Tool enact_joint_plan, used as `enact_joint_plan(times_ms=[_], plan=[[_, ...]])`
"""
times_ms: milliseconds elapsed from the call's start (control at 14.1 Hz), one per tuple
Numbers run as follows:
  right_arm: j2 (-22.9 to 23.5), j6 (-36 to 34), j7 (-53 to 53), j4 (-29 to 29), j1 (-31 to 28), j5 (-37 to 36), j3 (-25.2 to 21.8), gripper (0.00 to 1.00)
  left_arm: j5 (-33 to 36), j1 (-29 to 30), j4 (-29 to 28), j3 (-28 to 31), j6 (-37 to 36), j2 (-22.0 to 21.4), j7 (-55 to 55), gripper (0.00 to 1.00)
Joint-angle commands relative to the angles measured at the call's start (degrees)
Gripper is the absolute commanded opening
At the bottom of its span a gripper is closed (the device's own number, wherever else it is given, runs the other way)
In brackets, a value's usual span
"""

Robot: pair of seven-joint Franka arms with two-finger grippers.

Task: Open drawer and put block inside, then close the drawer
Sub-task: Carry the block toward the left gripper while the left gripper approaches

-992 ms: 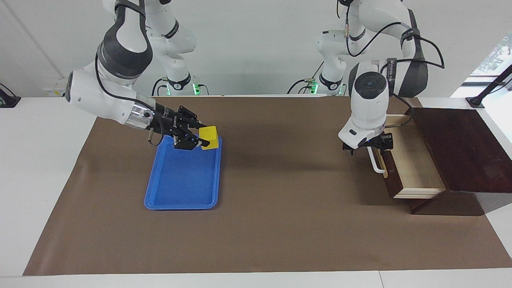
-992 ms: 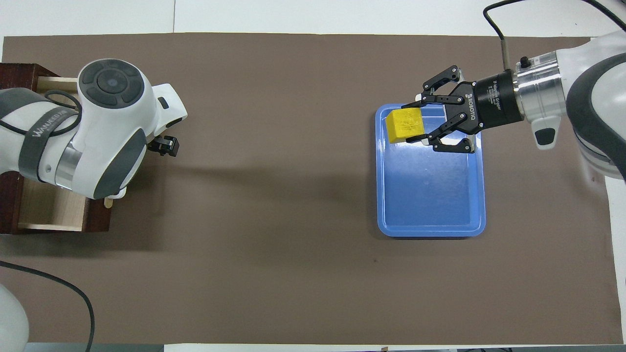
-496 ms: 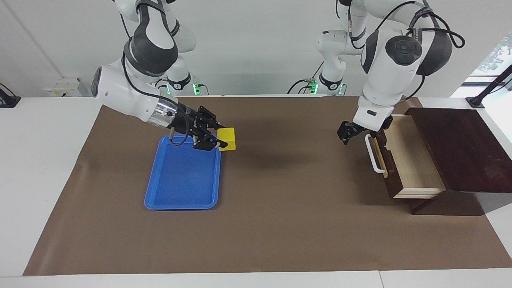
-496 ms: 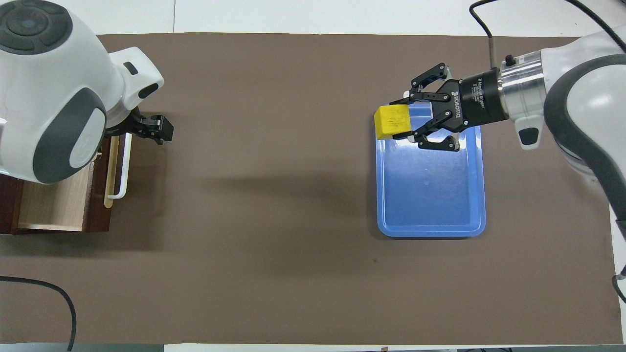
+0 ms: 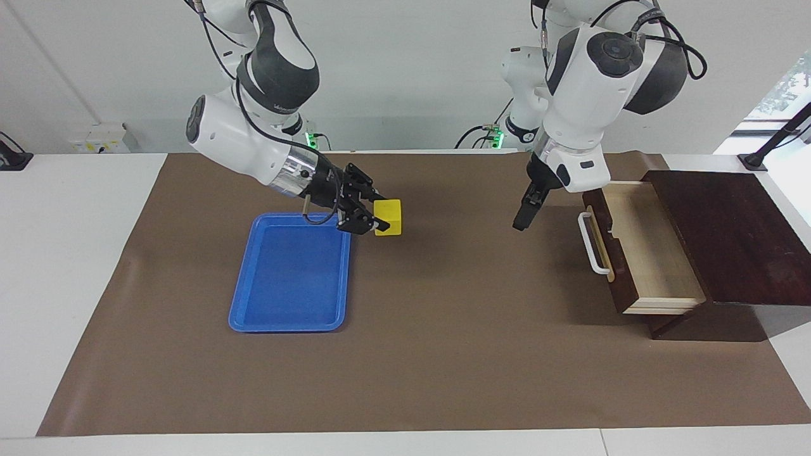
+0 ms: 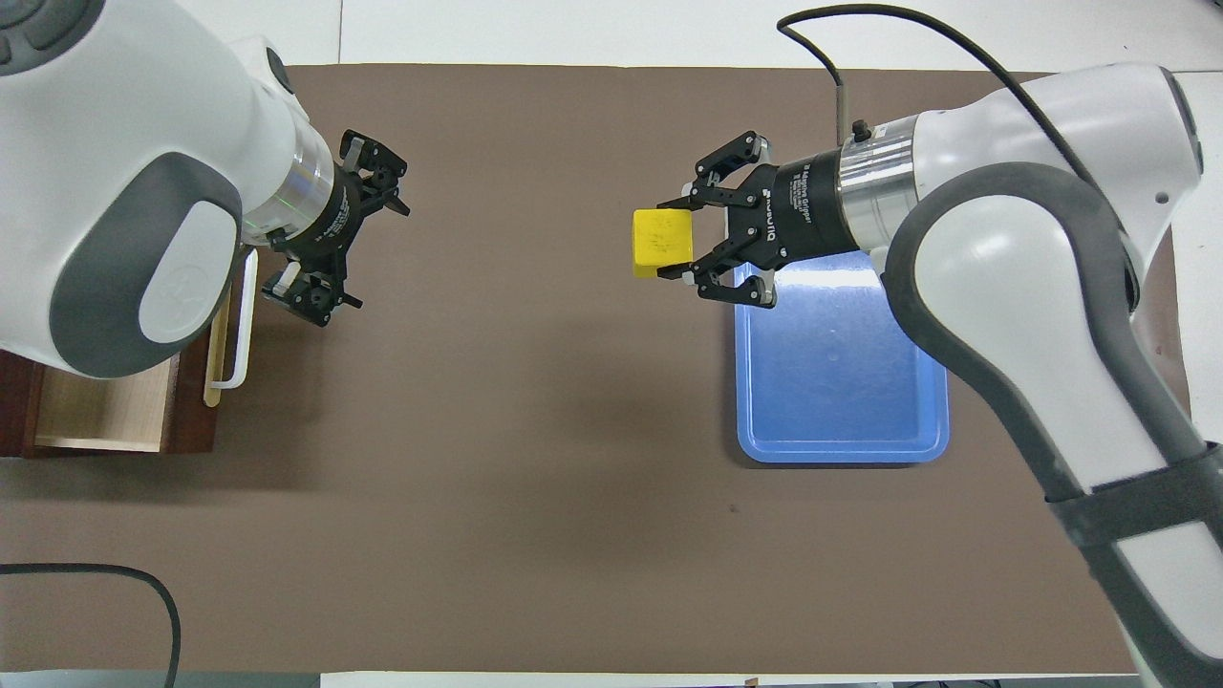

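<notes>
Now the right claw (image 5: 379, 221) pinches the block (image 5: 388, 217) mid-frame over the mat, beside the empty tray (image 5: 288, 320). Left claw (image 6: 355, 244) gapes empty, near the open, empty drawer (image 5: 646, 244).

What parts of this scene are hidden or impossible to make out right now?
- Overhead view: most of the drawer is covered by the left arm.
- Overhead view: the dark wooden box is cut off at the frame edge.
- Facing view: the inside of the box is hidden by its top.
</notes>
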Motion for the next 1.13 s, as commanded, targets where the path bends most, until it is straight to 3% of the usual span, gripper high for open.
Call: enact_joint_plan(times_ms=[0, 283, 1063], plan=[[0.01, 3.00, 3.36, -0.10, 2.14, -1.46, 0.13, 0.00, -0.63, -2.88, 4.28, 1.06, -0.19, 3.26, -14.90, 1.00], [0.10, 6.62, 5.39, -0.54, 5.66, -1.37, 0.13, 0.00, -0.19, -6.66, 11.49, 1.68, -0.81, 8.54, -25.56, 1.00], [0.10, 7.76, 5.75, -0.71, 7.78, -1.11, 0.31, 0.00, 2.62, -13.17, 13.35, 2.73, -1.86, 10.75, -32.33, 1.00]])
